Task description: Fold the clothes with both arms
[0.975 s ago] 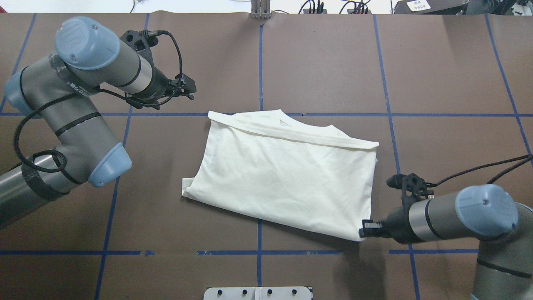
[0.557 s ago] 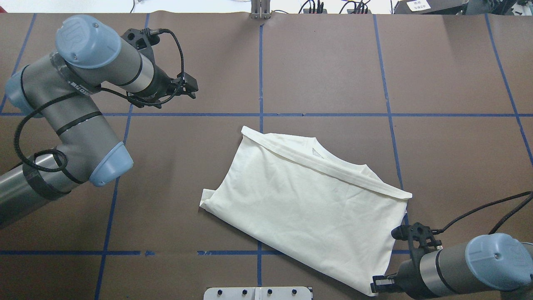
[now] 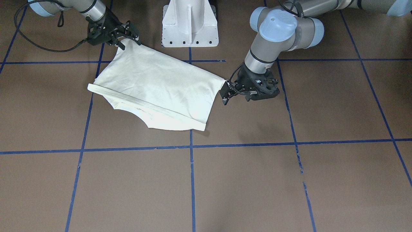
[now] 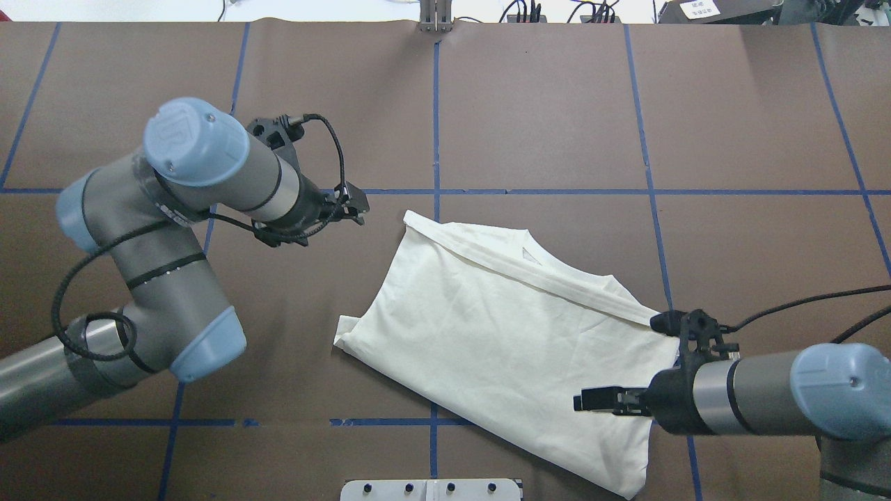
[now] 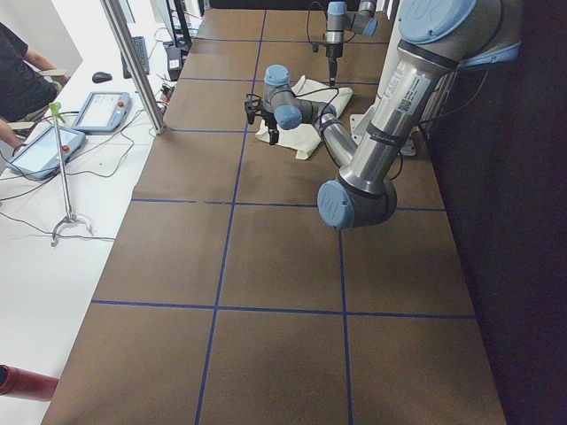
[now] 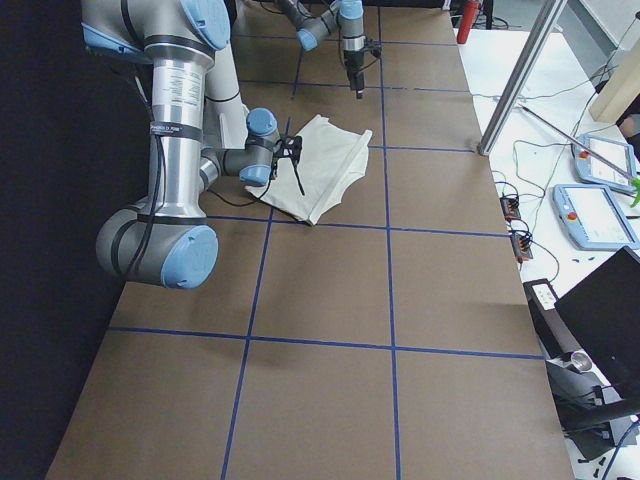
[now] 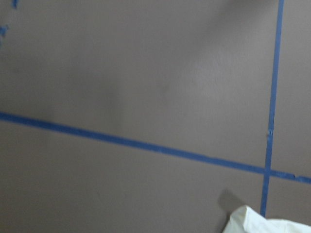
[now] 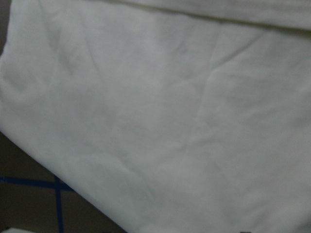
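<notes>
Plainly, the coming move is judged to turn on the gap at the shirt's left end. The cream-white, folded fabric T-shirt (image 4: pixel 501 341) is laid plain side up on the brown paper-covered table (image 4: pixel 557 104). Its long axis runs on a slant from far-left to near-right, and the neck opening is just seen behind a folded band along the far edge.

The black claw-fingered left gripper (image 4: pixel 356 204) is hung just beside the far-left corner, apart from the cloth, which lies to the robot's right of it. Its fingers are seen spread, with nothing between them. The black claw-fingered right gripper (image 4: pixel 583 401) is poised over the right end of the cloth, pointed mostly down at it. Its prongs look parted in the front-facing view and no cloth is lifted by them, so it is taken to be empty.

The right arm is judged the nearer to a hold. The left would first have to be brought rightward to the corner.

The left gap is shown by the overhead view, whereas in the front-facing view that gripper seems to touch the cloth's edge. In the left wrist view only a corner tip is caught, beside a crossing of blue tape lines (image 7: pixel 266 171). The right wrist view is filled with cloth, and no fingers are shown.
</notes>
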Controlling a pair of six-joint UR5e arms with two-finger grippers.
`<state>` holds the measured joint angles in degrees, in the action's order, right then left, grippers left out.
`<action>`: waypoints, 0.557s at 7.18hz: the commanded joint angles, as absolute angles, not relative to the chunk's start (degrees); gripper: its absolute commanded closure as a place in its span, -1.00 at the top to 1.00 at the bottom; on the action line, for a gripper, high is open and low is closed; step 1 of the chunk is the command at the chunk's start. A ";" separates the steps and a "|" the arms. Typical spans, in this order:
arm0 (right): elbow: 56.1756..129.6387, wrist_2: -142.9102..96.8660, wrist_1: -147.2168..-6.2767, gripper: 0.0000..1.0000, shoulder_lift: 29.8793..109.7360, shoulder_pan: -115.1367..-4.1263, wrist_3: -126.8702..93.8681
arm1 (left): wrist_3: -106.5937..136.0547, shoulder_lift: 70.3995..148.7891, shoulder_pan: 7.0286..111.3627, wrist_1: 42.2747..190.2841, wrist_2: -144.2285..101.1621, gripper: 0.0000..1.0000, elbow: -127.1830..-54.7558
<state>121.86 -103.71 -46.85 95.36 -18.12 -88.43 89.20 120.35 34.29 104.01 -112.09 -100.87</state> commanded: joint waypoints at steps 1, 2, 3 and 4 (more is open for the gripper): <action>121.82 -103.97 -46.85 1.00 92.38 -25.82 -88.42 | 102.96 119.62 23.96 103.98 -108.23 0.88 -101.08; 121.64 -104.06 -46.85 1.00 92.29 -26.45 -87.98 | 105.10 119.62 21.91 103.89 -106.80 0.88 -100.99; 121.47 -103.71 -46.93 1.00 92.29 -26.54 -87.80 | 106.16 119.01 21.28 103.89 -106.79 0.80 -100.90; 121.38 -103.62 -46.93 1.00 92.11 -26.46 -87.80 | 106.17 118.39 21.27 103.89 -106.79 0.75 -100.90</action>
<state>121.52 -103.79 -46.90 92.30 -26.29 -87.91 105.34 119.07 21.90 103.90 -107.07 -100.95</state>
